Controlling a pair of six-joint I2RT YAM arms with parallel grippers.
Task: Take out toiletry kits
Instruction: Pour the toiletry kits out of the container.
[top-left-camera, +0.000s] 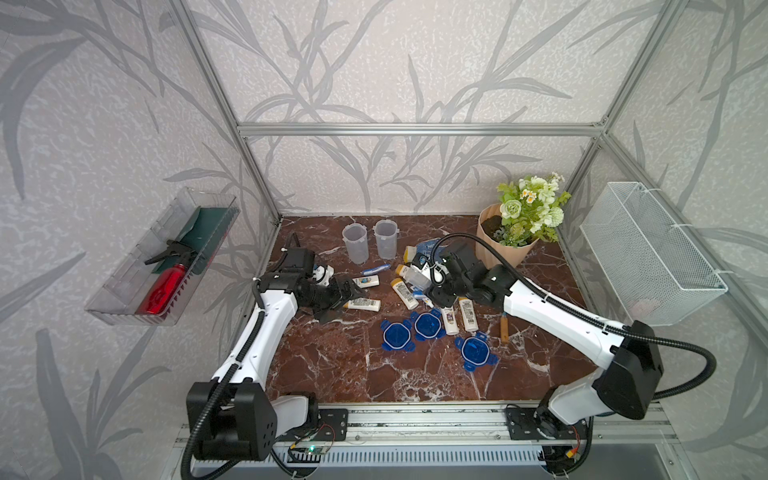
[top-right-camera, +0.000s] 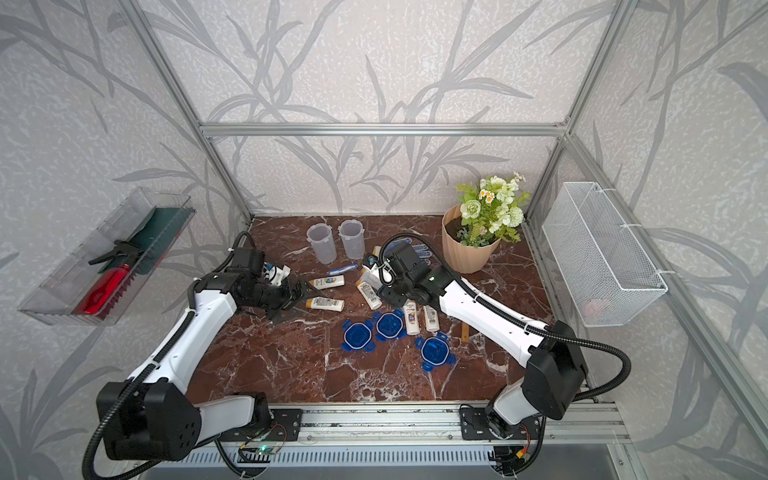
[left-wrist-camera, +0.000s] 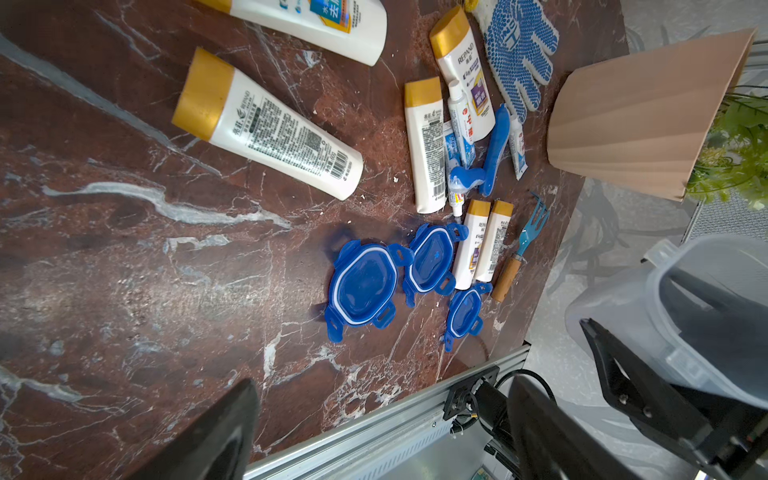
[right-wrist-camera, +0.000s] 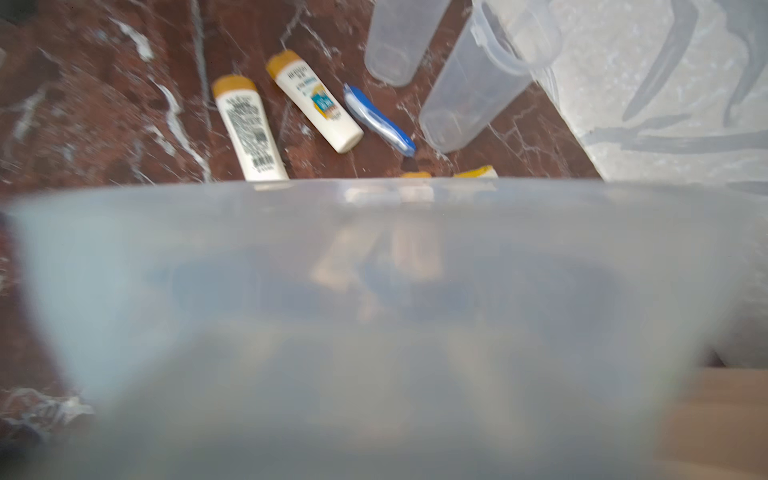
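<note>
All 3 blue lids (top-left-camera: 428, 325) off, 2 clear cups (top-left-camera: 354, 243) empty upper ctr, bottles (top-left-camera: 405, 294) strewn on bench (top-left-camera: 332, 365); right claw (top-left-camera: 434, 286) clenches tilted 3rd cup (left-wrist-camera: 685, 316), contents unclear; left claw (top-left-camera: 347, 299) released, empty.

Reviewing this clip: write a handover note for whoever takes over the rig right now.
Left end effector: open, empty, beside two bottles.
Right end effector: closed on a clear cup, tipped on its side above the pile.
Things: bottles, toothbrushes and toothpaste tubes lie scattered on the table; three blue lids lie off; two other cups stand upright, empty.
Done: lids off, two cups emptied.
Left: confirm the held cup is empty (unclear here), then set it down.
</note>
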